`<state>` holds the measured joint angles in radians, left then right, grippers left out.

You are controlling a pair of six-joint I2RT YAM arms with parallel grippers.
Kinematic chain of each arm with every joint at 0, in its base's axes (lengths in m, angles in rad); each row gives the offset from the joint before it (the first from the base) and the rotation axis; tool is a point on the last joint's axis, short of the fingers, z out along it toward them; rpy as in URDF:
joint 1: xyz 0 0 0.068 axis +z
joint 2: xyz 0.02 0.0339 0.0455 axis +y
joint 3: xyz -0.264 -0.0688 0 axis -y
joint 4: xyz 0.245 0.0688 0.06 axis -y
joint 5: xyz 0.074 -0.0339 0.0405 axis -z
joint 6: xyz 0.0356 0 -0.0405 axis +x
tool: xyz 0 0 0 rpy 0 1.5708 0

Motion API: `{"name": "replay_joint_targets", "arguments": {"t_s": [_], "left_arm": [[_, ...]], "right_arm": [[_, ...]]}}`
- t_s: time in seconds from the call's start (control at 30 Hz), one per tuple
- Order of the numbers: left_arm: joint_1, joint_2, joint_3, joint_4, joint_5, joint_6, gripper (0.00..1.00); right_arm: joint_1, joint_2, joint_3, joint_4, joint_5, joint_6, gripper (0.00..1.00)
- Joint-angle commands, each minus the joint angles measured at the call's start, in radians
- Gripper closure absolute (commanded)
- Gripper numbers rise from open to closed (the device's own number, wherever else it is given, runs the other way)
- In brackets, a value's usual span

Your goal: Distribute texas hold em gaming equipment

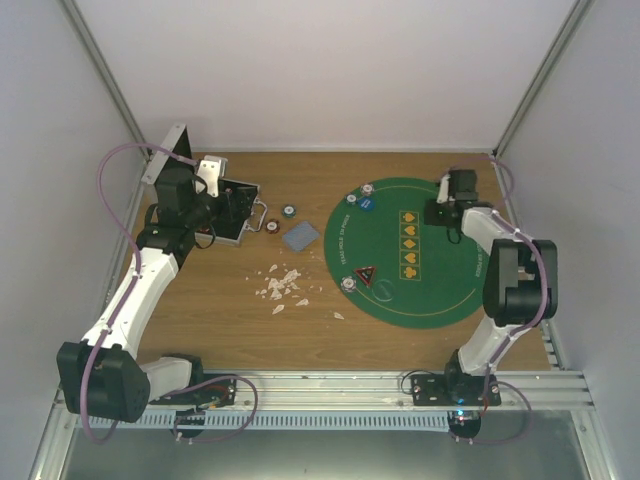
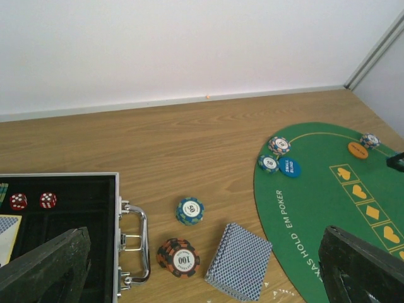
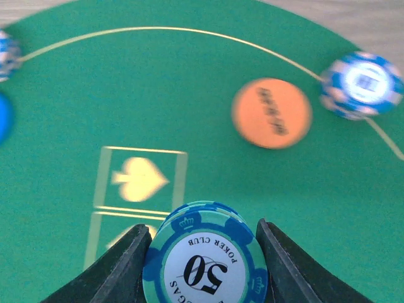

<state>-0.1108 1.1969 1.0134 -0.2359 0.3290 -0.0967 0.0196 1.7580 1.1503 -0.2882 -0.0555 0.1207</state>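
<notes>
white scraps (image 1: 283, 286) lie near the card deck (image 1: 300, 236) and green mat (image 1: 430, 295).

Orange button (image 3: 271, 113) blurred, blue 50 chip (image 3: 205, 255) cut off below.

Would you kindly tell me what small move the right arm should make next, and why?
Probably move the right gripper on to the right, past the orange button, then lower and open it, setting the blue 50 chip down beside the blue-white chip. It grips the chip over bare felt beside the spade mark, well apart from the orange button, so it still has some way to go.
</notes>
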Motion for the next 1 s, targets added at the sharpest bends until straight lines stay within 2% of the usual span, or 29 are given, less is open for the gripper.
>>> {"name": "replay_joint_targets", "arguments": {"t_s": [0.0,0.13,0.33,0.97], "left_arm": [[-0.007,-0.011,0.007,0.034,-0.004,-0.003,0.01],[-0.006,-0.004,0.008,0.033,0.002,-0.003,0.01],[-0.007,-0.002,0.008,0.033,-0.001,-0.002,0.01],[-0.007,0.012,0.012,0.027,-0.003,0.001,0.01]], "right_arm": [[-0.131,-0.028,-0.045,0.073,-0.027,0.017,0.64],[-0.214,-0.010,-0.077,0.106,-0.051,0.016,0.64],[-0.266,0.057,-0.052,0.130,-0.060,0.009,0.64],[-0.294,0.270,0.117,0.115,-0.035,-0.012,0.64]]}}
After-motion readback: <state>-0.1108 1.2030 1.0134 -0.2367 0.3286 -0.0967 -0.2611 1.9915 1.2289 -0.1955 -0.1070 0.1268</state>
